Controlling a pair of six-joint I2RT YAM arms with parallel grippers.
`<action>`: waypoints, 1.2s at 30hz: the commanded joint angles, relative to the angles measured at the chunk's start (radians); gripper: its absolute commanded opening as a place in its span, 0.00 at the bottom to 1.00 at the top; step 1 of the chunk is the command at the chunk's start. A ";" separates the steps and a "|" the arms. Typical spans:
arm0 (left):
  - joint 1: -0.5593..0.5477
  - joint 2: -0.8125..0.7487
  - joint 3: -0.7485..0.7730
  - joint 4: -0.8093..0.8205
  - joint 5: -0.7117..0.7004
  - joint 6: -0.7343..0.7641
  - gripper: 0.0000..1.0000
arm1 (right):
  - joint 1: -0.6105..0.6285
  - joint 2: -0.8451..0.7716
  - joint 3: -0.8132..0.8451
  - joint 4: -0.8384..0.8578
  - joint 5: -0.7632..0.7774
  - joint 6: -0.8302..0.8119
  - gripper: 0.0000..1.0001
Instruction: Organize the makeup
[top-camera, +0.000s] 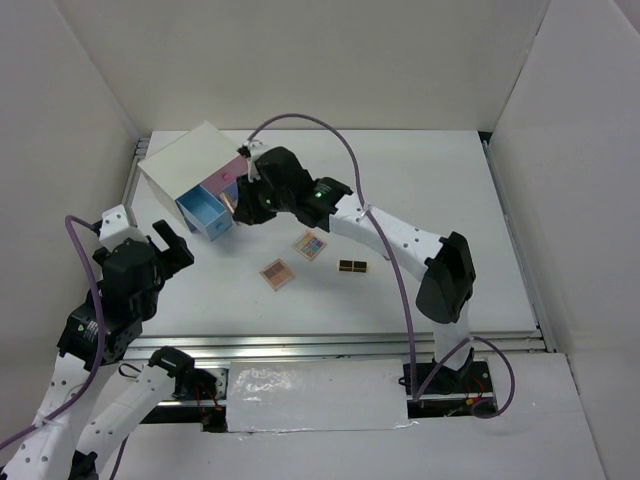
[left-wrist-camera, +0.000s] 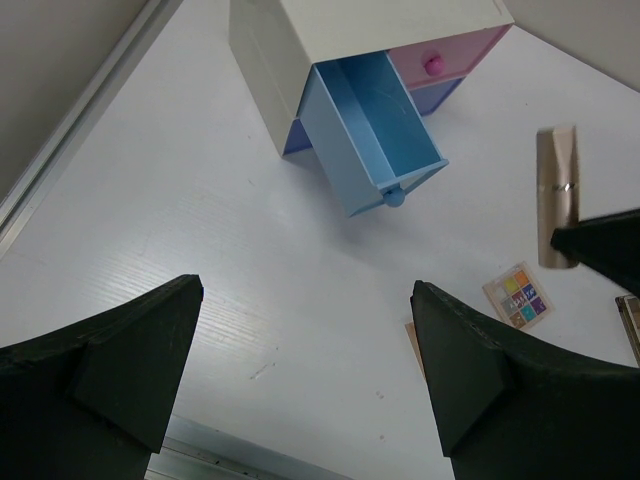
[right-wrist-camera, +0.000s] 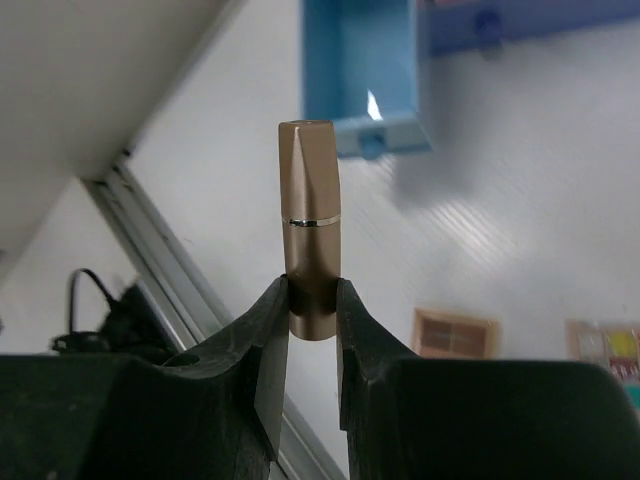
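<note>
My right gripper is shut on a rose-gold lipstick tube, held upright above the table just right of the open blue drawer; the tube also shows in the left wrist view. A brown square palette, a colourful square palette and a small dark palette lie on the table's middle. My left gripper is open and empty, left of the drawer, its fingers wide apart above bare table. No bottle, clear tube or black-gold lipstick shows.
The white box with pink and blue drawers stands at the back left, near the table's left rail. White walls enclose the table on three sides.
</note>
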 joint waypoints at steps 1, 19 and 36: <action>-0.005 -0.010 0.009 0.036 -0.018 0.009 1.00 | 0.017 0.072 0.151 0.080 -0.142 -0.015 0.10; -0.005 -0.008 0.007 0.039 -0.018 0.013 0.99 | 0.003 0.404 0.529 0.154 -0.104 -0.029 0.13; -0.005 -0.001 0.006 0.046 -0.007 0.019 0.99 | -0.007 0.474 0.569 0.175 -0.058 -0.031 0.42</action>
